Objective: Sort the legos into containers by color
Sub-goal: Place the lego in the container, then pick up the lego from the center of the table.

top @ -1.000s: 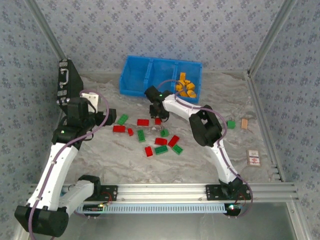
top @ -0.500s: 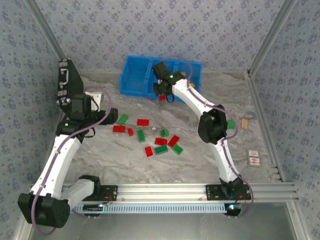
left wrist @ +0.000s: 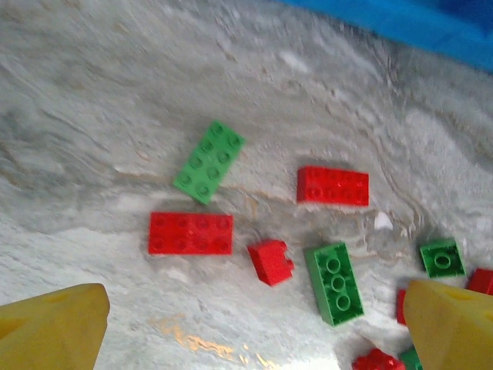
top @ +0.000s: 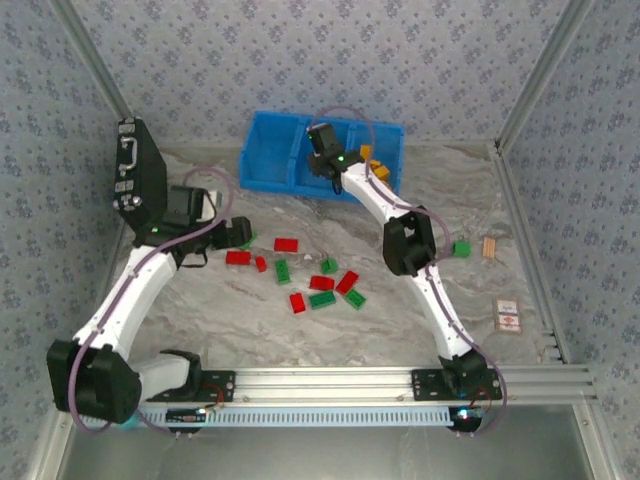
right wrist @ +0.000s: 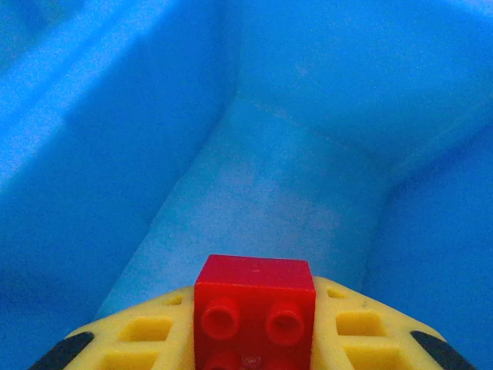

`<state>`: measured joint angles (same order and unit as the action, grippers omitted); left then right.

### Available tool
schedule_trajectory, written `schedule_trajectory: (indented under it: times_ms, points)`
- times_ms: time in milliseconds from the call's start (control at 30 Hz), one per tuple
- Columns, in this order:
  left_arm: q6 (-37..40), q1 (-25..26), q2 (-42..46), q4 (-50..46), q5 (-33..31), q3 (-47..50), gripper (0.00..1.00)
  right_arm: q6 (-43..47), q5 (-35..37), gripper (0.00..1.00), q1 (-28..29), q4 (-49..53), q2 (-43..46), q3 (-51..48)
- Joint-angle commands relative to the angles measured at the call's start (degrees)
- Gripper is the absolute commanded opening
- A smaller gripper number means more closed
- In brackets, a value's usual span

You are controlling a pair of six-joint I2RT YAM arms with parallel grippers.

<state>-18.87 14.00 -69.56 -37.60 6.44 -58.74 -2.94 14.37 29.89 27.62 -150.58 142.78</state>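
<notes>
Now: right gripper (right wrist: pixel 254 339) clamped on small red brick (right wrist: pixel 254 301), hanging over middle compartment (right wrist: pixel 262 193) of blue bin (top: pixel 262 165) at table's (top: pixel 250 330) far edge; bare floor straight below. Left gripper (left wrist: pixel 254 331) wide open, empty, above loose bricks (left wrist: pixel 190 233).

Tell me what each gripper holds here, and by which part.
Right gripper: a small red lego, pinched by its two opposite sides, studs facing the wrist camera. Left gripper: open, holding nothing.

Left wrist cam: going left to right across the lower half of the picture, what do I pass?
Yellow fingertip → long red brick → small red brick → long green brick → small square green brick.
</notes>
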Motion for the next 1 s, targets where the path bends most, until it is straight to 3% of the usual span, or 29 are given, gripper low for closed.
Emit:
schedule_trajectory:
  times_ms: [0, 67, 400, 633, 967]
  points:
    - [-1.7, 3.0, -6.3, -4.5, -1.6, -5.5, 1.0, 1.7, -1.6, 0.33, -1.1, -1.6, -0.1, 3.3]
    - [-2.3, 5.2, -8.8, -3.1, -1.9, -6.1, 1.0, 1.3, -2.7, 0.35, -1.4, -1.6, 0.0, 2.7]
    - [1.2, 14.5, -25.4, -2.0, -6.5, -15.9, 0.98, 4.3, -10.5, 0.67, -1.8, -4.5, 6.7, -3.4]
    - [-0.4, 19.6, -34.3, -3.7, -10.3, -21.5, 0.96, 5.3, -13.9, 0.7, -1.8, -4.2, 13.2, -5.7]
    - [-2.4, 22.6, -41.7, -7.7, -18.0, -25.6, 0.96, 8.1, -12.1, 0.71, -3.5, -7.2, 31.0, -22.9]
